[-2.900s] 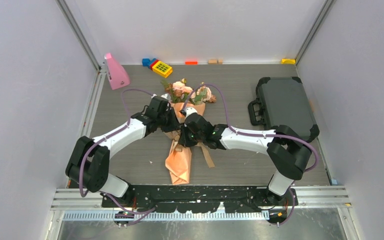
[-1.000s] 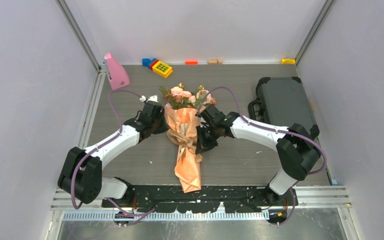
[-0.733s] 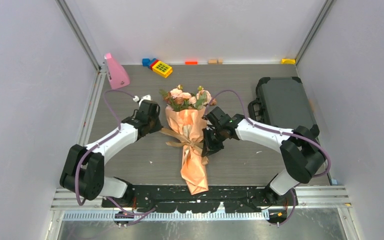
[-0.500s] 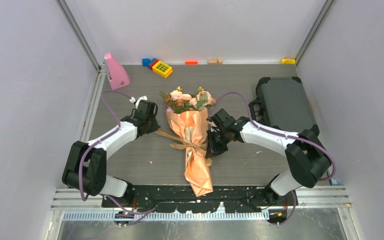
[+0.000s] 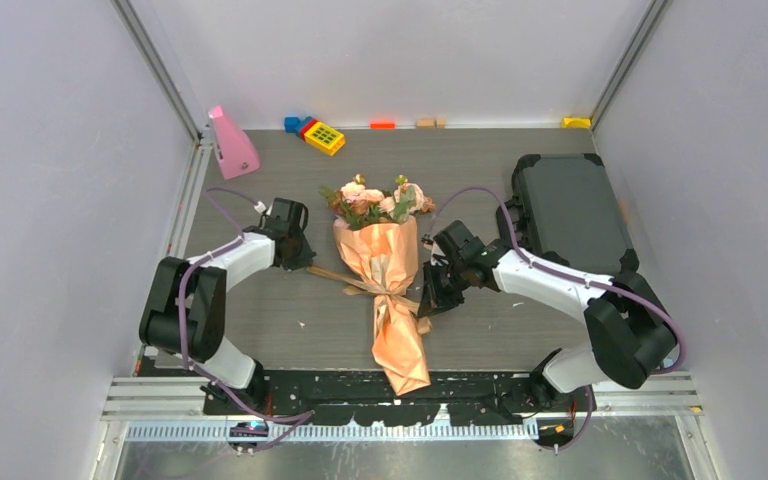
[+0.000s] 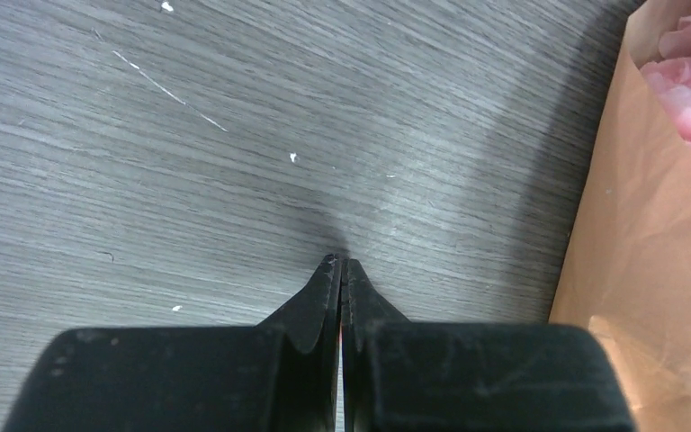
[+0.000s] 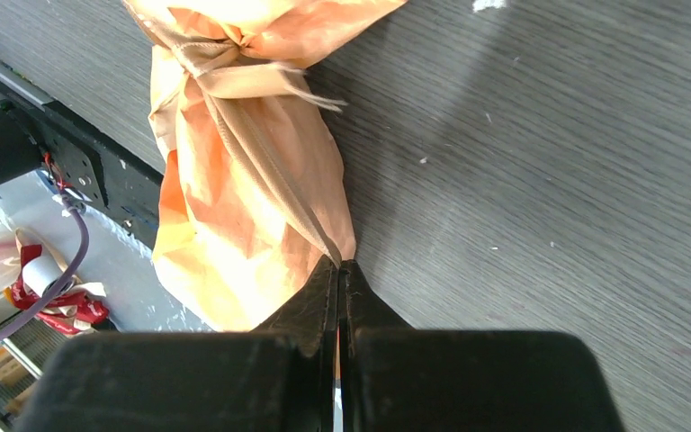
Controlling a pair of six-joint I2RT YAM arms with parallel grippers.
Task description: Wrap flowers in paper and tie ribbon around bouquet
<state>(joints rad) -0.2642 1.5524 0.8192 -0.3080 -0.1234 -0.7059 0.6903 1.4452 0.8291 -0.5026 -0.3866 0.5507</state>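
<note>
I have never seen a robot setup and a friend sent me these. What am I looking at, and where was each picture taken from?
The machine is two robot arms bolted at the near edge of a grey table. The wide picture comes from a fixed camera above and behind them; the other two come from a camera on each wrist, with that arm's black fingers in view. Between the arms lies a bouquet: pink flowers in peach-orange paper, tied with a tan ribbon. The left gripper is shut on one end of the ribbon. The right gripper is shut, apparently pinching a ribbon end. Farther back are a dark case, a pink object and toy blocks.
</note>
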